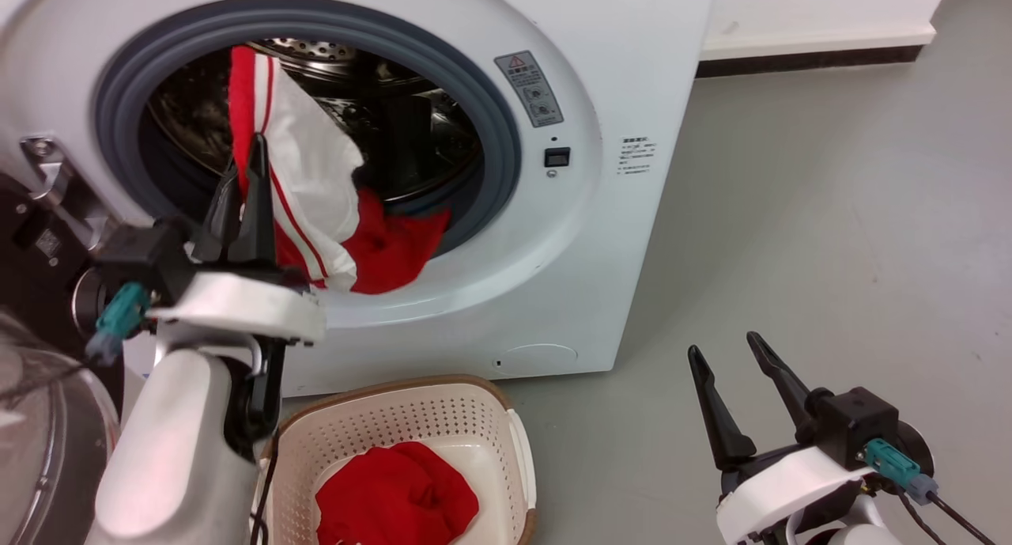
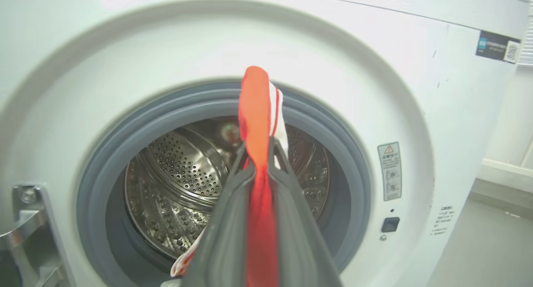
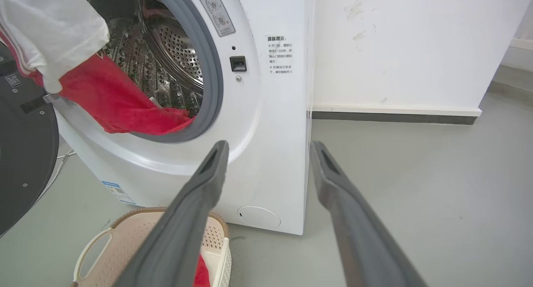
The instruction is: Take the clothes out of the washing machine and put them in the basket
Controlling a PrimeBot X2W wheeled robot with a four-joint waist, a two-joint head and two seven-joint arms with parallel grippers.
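Bright, even indoor light covers the white front of the washing machine (image 1: 632,134) and the grey floor (image 1: 830,252) in the head view, where a broad soft shadow spreads along the machine's right side. The drum (image 1: 411,134) sits dark, with small glints on its steel. In the left wrist view the machine's upper front burns out to near white, the clothes (image 2: 255,112) glow orange at the top, and the left gripper (image 2: 258,145), close to the lens, is blurred. The wide lens bows the machine's edges. In the right wrist view the right gripper (image 3: 268,145) goes soft toward the bottom edge.
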